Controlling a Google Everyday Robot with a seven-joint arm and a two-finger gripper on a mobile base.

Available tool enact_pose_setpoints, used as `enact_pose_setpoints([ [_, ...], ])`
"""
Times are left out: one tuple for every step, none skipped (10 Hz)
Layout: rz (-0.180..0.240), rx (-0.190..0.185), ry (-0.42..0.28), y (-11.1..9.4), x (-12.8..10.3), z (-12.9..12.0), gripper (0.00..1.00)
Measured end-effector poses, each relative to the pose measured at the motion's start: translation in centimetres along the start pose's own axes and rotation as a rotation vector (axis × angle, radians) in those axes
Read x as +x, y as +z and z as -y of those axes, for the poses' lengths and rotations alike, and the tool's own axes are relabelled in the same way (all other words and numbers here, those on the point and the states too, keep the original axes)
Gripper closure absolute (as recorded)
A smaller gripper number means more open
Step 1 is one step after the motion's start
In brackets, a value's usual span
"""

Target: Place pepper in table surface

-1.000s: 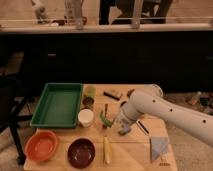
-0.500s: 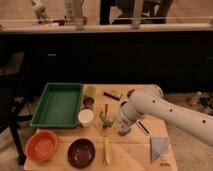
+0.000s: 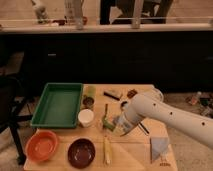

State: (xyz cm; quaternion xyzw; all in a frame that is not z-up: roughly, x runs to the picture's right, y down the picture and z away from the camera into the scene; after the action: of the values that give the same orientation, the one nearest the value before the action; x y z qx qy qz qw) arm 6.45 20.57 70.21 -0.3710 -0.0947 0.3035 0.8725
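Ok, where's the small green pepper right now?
The small curved green pepper is mid-table, held above the light tan wooden table top, right of the white cup, above the long yellow stick, at the tool.

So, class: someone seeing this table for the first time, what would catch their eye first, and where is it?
The big white robot arm sweeps in from the right, its end effector low over the middle of the table surface, holding the small green pepper. Next, the green tray at the left rear, with an orange bowl and a dark brown bowl along the front edge.
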Motion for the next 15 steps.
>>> enact_pose_setpoints([
  [-0.013,-0.003,0.016,0.4,0.9,-0.1,1.00],
  [-0.026,-0.004,0.027,0.8,1.6,-0.2,1.00],
  [-0.036,-0.005,0.033,1.0,1.9,-0.4,1.00],
  [-0.049,-0.007,0.043,1.4,2.7,-0.6,1.00],
  [-0.059,-0.010,0.059,1.8,3.6,-0.7,1.00],
  [-0.065,-0.012,0.072,2.1,4.4,-0.8,1.00],
  [-0.073,-0.013,0.089,2.5,5.3,-0.9,1.00],
  [-0.077,-0.011,0.105,2.7,6.2,-1.0,1.00],
  [-0.075,-0.005,0.117,2.9,6.9,-1.1,1.00],
  [-0.069,0.004,0.125,3.0,7.4,-1.1,1.00],
  [-0.061,0.019,0.137,3.1,8.2,-1.2,1.00],
  [-0.056,0.030,0.143,3.1,8.8,-1.3,1.00],
  [-0.051,0.036,0.145,3.2,9.1,-1.4,1.00],
  [-0.048,0.040,0.143,3.4,9.4,-1.5,1.00],
  [-0.047,0.041,0.141,3.6,9.6,-1.6,1.00],
])
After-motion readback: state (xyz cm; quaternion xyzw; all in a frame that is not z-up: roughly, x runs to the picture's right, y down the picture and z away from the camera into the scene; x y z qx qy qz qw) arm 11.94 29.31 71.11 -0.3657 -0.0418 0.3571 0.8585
